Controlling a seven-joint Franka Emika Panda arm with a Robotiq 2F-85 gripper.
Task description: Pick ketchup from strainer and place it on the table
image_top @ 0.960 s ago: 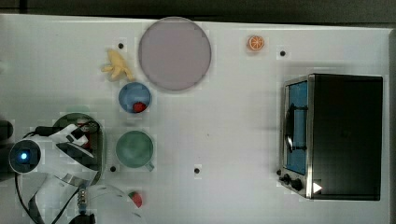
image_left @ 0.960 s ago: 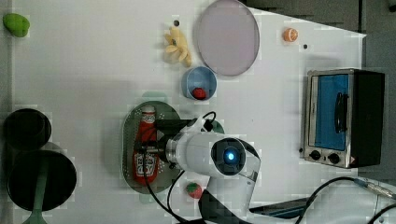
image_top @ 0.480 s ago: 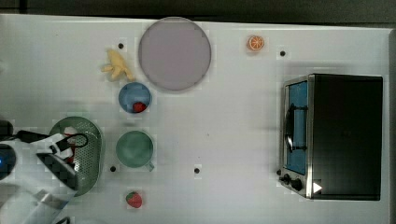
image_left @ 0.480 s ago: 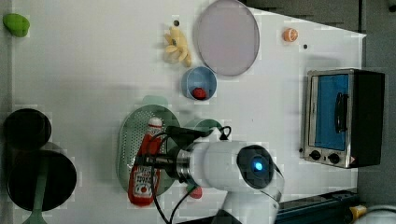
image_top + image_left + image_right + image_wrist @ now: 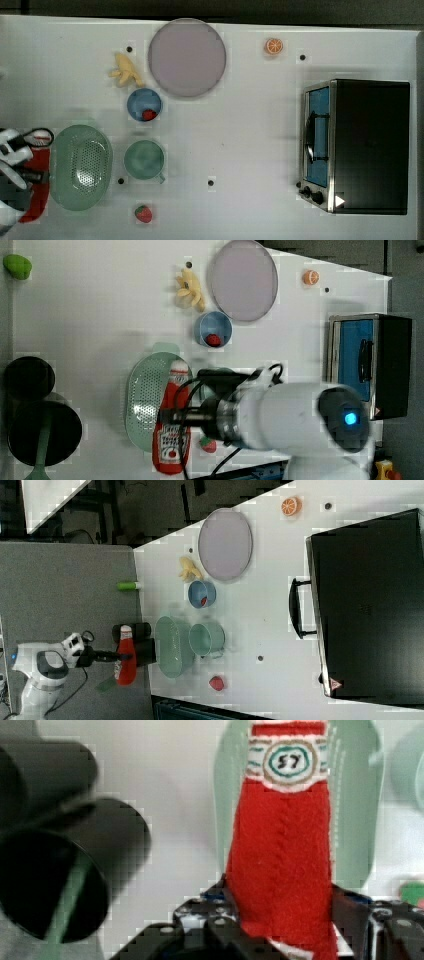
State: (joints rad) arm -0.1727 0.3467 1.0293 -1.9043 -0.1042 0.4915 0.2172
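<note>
Ketchup (image 5: pixel 36 187) sits in the gripper (image 5: pixel 22 170) at the top view's far left, clear of the strainer (image 5: pixel 81 166), which lies bare on the table (image 5: pixel 240 140) just left of a green mug (image 5: pixel 145 160). In the left view the red bottle hangs lengthwise over the strainer's right rim, its white cap pointing up toward a blue bowl (image 5: pixel 213 329), the jaws clamped across its middle. The right view shows the bottle held out beyond the table's left edge, beside two black cups (image 5: pixel 135 645), with a strawberry (image 5: pixel 216 683) near the strainer. From the wrist view the fingers (image 5: pixel 225 930) pinch the bottle's body, with the strainer behind it.
</note>
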